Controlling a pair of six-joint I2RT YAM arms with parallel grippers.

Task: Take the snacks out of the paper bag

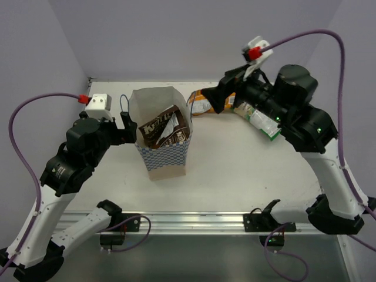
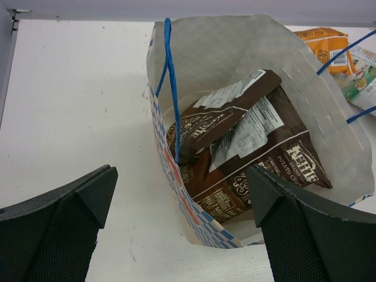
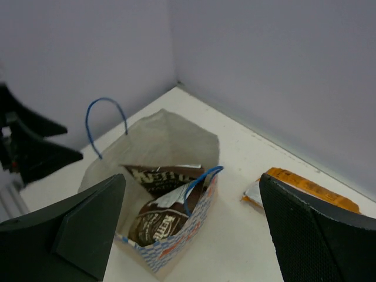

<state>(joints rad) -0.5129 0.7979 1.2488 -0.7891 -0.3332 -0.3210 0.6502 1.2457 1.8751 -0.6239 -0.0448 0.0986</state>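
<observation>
The paper bag [image 1: 167, 160] stands open at mid-table, also in the left wrist view [image 2: 223, 53] and the right wrist view [image 3: 158, 138]. Two dark brown packets [image 1: 164, 129] lie inside it, one [image 2: 264, 153] under the other [image 2: 220, 111]; both also show in the right wrist view [image 3: 155, 223]. The orange packet [image 1: 202, 104] [image 3: 308, 189] and the green-and-white packet [image 1: 262, 122] [image 2: 364, 76] lie on the table right of the bag. My left gripper [image 1: 129, 128] [image 2: 182, 188] is open, beside the bag's left wall. My right gripper [image 1: 218, 95] [image 3: 191, 188] is open and empty, above and right of the bag.
A metal rail [image 1: 194, 221] runs along the table's near edge. Purple walls close the back and sides. The bag's blue cord handles [image 2: 170, 76] [image 3: 103, 117] stick up at its rim. The right arm [image 1: 294, 100] hangs over the green-and-white packet.
</observation>
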